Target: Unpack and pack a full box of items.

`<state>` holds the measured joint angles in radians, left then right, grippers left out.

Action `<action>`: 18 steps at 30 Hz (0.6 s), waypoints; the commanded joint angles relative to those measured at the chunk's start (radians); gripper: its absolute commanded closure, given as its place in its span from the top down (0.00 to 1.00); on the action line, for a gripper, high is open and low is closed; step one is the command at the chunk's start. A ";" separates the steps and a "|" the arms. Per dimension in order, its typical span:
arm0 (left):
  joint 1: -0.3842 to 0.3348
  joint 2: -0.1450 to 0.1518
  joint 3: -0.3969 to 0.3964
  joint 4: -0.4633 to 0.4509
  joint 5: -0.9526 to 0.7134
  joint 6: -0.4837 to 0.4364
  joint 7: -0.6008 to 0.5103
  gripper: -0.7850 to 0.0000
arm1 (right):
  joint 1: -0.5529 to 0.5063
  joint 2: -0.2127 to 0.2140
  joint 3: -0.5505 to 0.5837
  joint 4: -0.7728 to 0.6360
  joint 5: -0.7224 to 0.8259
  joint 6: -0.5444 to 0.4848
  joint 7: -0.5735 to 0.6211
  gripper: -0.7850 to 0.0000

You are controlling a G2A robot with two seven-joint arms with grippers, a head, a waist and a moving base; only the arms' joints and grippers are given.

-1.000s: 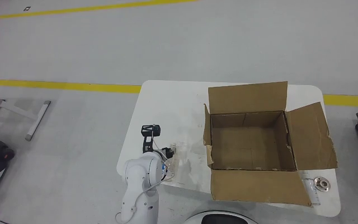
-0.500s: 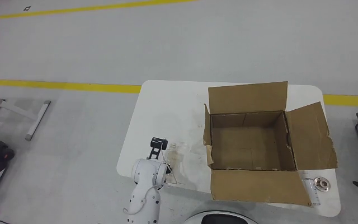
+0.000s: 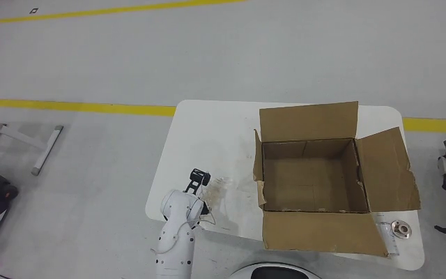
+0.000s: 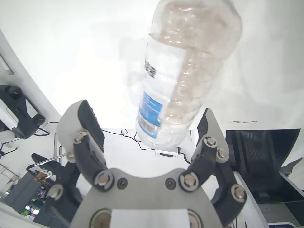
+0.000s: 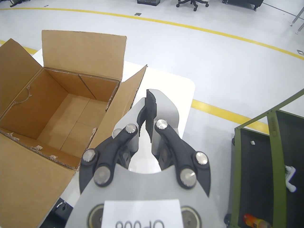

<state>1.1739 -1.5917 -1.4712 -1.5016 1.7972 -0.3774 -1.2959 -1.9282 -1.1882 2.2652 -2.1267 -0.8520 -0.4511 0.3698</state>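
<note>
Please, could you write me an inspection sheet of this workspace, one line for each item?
Surface: white table, rounded corners.
Job's things: cardboard box open, flaps folded out, nothing inside; clear bottle at the left gripper.
Clutter: small round-ended thing at the table corner beside the box; cannot tell what.
Grippers: left gripper open, bottle's base between its fingers; right gripper shut, empty.
Cables: thin black cable beyond the bottle.
Surroundings: yellow floor line; green cart.

The brown cardboard box stood open on the white worktop, flaps spread outward, while a clear, labelled plastic bottle lay apart from it.
</note>
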 commanded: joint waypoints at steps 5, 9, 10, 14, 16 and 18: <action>0.000 0.000 0.000 0.000 0.000 0.000 0.000 1.00 | -0.004 0.001 0.016 -0.005 0.030 -0.011 0.003 0.00; 0.005 0.001 0.000 0.002 0.002 0.006 0.014 1.00 | -0.001 0.003 0.014 -0.001 0.040 -0.016 0.014 0.00; 0.007 0.003 0.002 0.004 0.019 0.014 0.033 1.00 | 0.000 0.003 0.013 0.000 0.040 -0.017 0.018 0.00; -0.014 0.007 0.013 0.037 0.058 0.049 0.091 1.00 | 0.004 0.005 0.007 0.004 0.041 -0.020 0.030 0.00; -0.038 0.009 0.014 0.068 0.069 0.051 0.107 1.00 | 0.006 0.006 0.006 0.005 0.042 -0.022 0.033 0.00; -0.063 0.012 0.017 0.101 0.089 0.052 0.124 1.00 | 0.006 0.007 0.006 0.004 0.040 -0.025 0.037 0.00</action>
<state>1.1244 -1.5810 -1.4561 -1.4204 1.8744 -0.3245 -1.1810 -1.9222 -1.1816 2.2710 -2.1221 -0.8106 -0.4751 0.4050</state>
